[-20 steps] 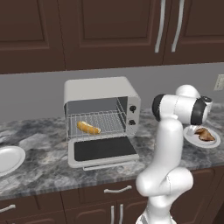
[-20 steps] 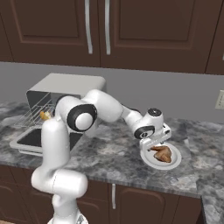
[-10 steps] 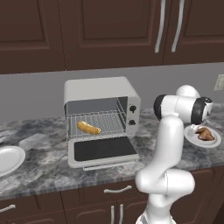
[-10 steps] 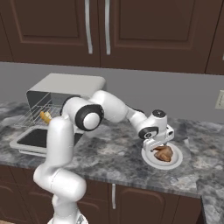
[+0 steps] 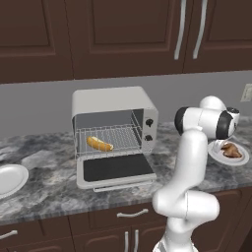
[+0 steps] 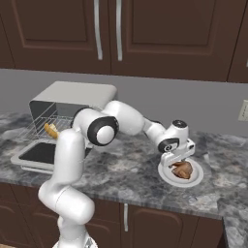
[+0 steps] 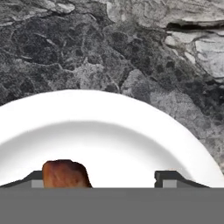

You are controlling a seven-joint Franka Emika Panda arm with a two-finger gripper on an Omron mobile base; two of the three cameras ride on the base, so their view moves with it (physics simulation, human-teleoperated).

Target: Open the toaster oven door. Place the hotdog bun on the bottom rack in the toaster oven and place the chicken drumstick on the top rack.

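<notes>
Pushing the chicken drumstick [image 6: 182, 169] to the right along with its white plate [image 6: 196, 179].
In the hand view the drumstick [image 7: 64, 174] sits against one fingertip [image 7: 35, 178], the other standing well apart, so the jaws are spread (nothing pinched). The hotdog bun [image 5: 100, 144] lies on a rack inside the toaster oven [image 5: 113, 101], door [image 5: 116, 170] dropped open on the marbled bench [image 6: 126, 174].

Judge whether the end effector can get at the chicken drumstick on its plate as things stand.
Probably yes: the end effector is down at the chicken drumstick on the white plate, nothing between them.
</notes>
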